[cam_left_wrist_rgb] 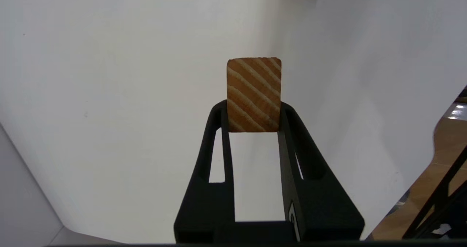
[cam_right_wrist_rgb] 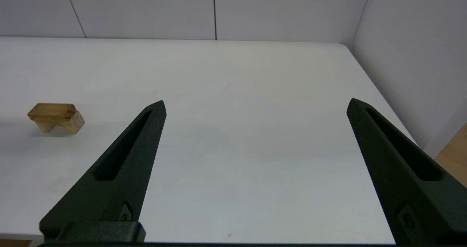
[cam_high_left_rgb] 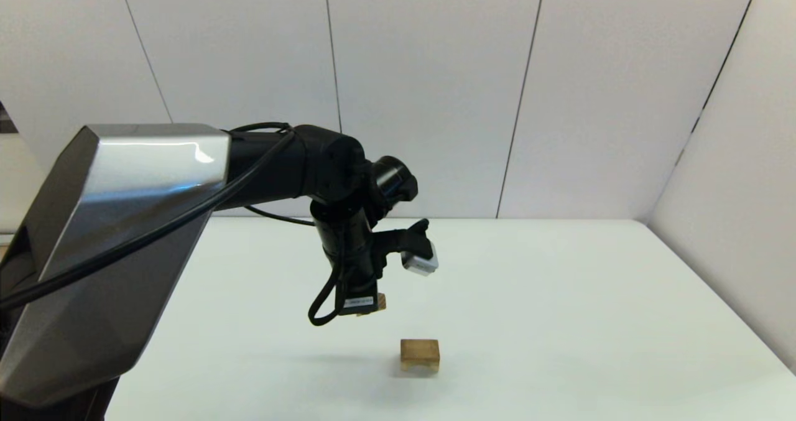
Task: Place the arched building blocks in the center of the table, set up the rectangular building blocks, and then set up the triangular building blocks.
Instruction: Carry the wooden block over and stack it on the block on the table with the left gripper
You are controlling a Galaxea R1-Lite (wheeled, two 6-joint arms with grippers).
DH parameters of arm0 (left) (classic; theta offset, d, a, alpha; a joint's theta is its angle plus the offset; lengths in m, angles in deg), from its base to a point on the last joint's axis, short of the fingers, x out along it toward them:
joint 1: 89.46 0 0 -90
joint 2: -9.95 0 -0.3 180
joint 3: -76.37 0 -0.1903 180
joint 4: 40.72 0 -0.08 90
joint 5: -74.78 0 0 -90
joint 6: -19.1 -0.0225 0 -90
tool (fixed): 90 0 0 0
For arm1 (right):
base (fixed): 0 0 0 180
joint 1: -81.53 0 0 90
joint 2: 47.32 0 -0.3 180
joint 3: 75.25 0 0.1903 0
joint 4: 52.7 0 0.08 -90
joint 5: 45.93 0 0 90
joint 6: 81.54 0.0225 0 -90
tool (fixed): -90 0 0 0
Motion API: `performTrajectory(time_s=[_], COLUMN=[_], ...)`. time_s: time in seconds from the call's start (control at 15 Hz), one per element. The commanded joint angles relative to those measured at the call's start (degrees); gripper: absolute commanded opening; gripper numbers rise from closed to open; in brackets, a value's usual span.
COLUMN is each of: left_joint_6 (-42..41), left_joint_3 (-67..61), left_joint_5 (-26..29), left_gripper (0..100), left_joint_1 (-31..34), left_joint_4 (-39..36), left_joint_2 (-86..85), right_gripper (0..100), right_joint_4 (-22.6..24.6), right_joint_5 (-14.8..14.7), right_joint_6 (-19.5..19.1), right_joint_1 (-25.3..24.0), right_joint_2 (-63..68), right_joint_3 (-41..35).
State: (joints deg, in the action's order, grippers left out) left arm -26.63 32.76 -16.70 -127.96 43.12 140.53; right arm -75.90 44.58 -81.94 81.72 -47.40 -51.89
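1. head view: the left arm reached in from the left over the white table. its left gripper pointed down and hung above the tabletop, with a bit of light wood showing at its tip. the arched block stood on its two legs on the table, near the front middle, just to the right of and closer to the robot than the gripper, apart from it. the right arm was out of this view.

2. left wrist view: the left gripper had its jaws drawn in narrow, clamped on a light-wood block with slanted striped grain. the block stuck out past the fingertips, held over bare white table. from this end-on face its overall shape could not be told.

3. right wrist view: the right gripper hovered over the table with its jaws spread wide and nothing between them. the arched block stood well off to one side, its cut-out facing down.
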Motion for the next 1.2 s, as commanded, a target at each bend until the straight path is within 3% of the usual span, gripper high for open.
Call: performTrajectory(time_s=[0.07,0.53,1.2], left_joint_6=[3.2,15.2,15.2], left_joint_3=[0.1,0.1,0.1], left_joint_5=[-0.2,-0.2,-0.3], left_gripper=[0,0,0], left_joint_1=[-1.6,-4.3,-10.2], left_joint_4=[0.1,0.3,-8.0], left_joint_2=[1.0,2.5,6.3], right_gripper=[100,100,100], right_joint_4=[0.0,0.0,0.0], right_joint_5=[0.0,0.0,0.0], right_joint_6=[0.0,0.0,0.0], right_joint_1=[0.0,0.0,0.0], right_joint_2=[0.0,0.0,0.0], right_joint_3=[0.0,0.0,0.0])
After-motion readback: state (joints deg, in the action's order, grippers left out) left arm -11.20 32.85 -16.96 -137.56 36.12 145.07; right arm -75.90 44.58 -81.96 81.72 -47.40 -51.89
